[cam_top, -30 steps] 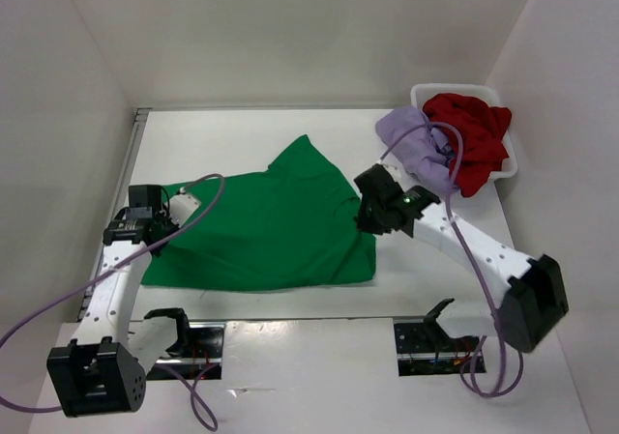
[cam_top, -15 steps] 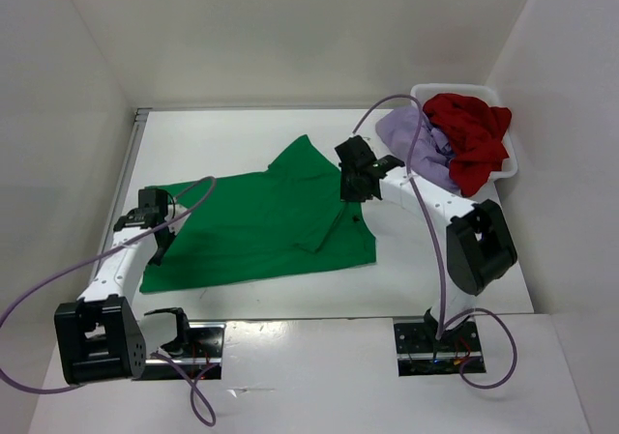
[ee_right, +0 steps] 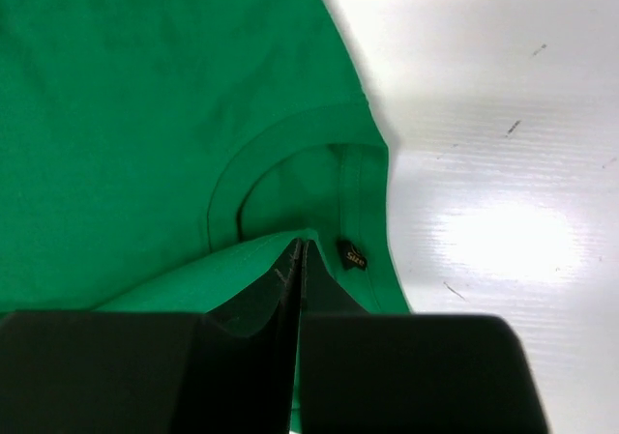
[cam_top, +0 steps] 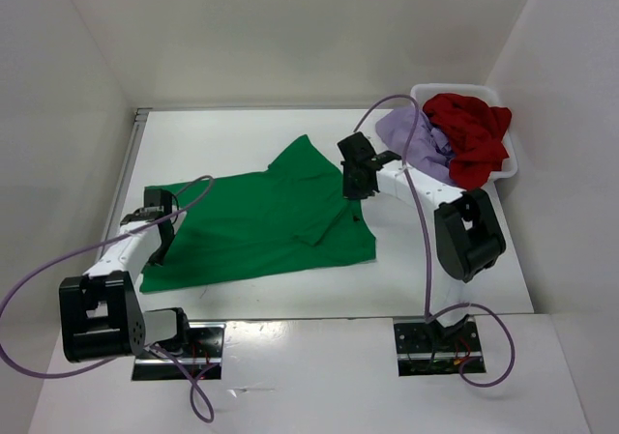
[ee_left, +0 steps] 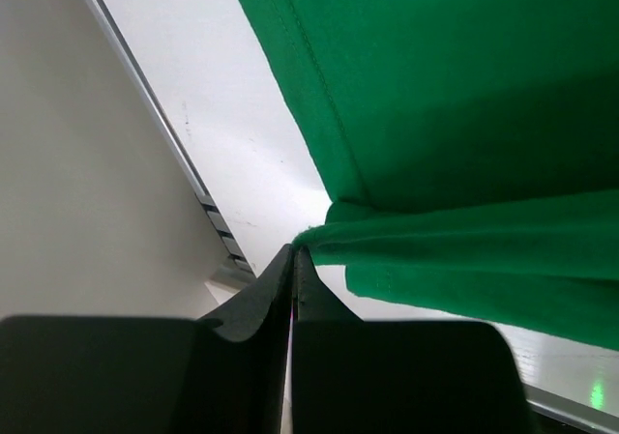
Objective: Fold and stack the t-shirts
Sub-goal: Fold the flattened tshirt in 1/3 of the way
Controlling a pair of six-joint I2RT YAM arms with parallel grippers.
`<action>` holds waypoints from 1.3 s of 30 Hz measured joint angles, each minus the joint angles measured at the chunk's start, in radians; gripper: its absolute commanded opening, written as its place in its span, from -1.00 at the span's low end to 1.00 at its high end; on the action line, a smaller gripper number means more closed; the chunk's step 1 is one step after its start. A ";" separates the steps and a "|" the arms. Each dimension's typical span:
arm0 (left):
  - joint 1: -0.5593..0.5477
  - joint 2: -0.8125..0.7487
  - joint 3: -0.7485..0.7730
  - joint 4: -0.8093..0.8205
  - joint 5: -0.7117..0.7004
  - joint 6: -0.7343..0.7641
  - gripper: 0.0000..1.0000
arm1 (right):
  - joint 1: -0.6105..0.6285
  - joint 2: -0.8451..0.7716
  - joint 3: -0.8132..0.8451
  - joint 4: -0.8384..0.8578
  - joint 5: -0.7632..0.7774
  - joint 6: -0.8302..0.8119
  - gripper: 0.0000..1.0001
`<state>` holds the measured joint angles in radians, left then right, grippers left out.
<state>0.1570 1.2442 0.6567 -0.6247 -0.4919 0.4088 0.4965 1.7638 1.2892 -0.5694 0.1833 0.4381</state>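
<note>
- Left gripper (ee_left: 294, 260): I see its jaws pressed together on a pinch of the green shirt's (cam_top: 261, 226) left edge; the cloth bunches at the tips, close to the left rim of the table (cam_top: 242, 134)
- Green shirt: it lies spread across the middle of the table, mostly flat, with one sleeve pointing toward the far wall; it touches neither of the other shirts
- Right gripper (ee_right: 300, 247): its jaws are closed on a raised fold of the green shirt just beside the neck opening; in my wrist view the collar (ee_right: 222, 207) curves above the tips and a small dark label (ee_right: 352, 256) sits just to their right
- Raised fold: from above, a flap of green cloth rises from the shirt's right half up to the right gripper
- Lavender shirt (cam_top: 411, 144): crumpled, draped over the left rim of the basket (cam_top: 509, 166) and touching the table
- Red shirt (cam_top: 469, 134): heaped in the basket at the far right corner, spilling over its near rim, touching the lavender shirt
</note>
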 measured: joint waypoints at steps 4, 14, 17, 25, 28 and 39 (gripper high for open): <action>0.006 0.030 -0.009 0.007 -0.013 -0.026 -0.15 | 0.000 0.023 0.019 0.001 -0.008 -0.012 0.18; 0.044 0.051 -0.010 0.018 -0.036 -0.041 0.36 | -0.011 -0.113 -0.068 -0.008 0.010 0.084 0.73; 0.059 0.072 -0.010 0.032 -0.037 -0.042 0.39 | -0.016 -0.291 -0.234 -0.016 -0.028 0.190 0.73; 0.068 0.187 0.009 0.057 -0.040 -0.011 0.39 | -0.017 -0.460 -0.567 0.000 -0.129 0.456 0.54; 0.073 0.206 0.019 0.058 -0.047 0.009 0.35 | -0.017 -0.435 -0.595 0.035 -0.158 0.496 0.11; 0.106 0.298 0.046 0.096 -0.087 0.062 0.21 | -0.028 -0.390 -0.640 0.111 -0.179 0.600 -1.00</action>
<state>0.2634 1.5417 0.7029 -0.5289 -0.5789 0.4706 0.4683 1.3739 0.6487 -0.4580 0.0040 1.0378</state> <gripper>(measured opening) 0.603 0.012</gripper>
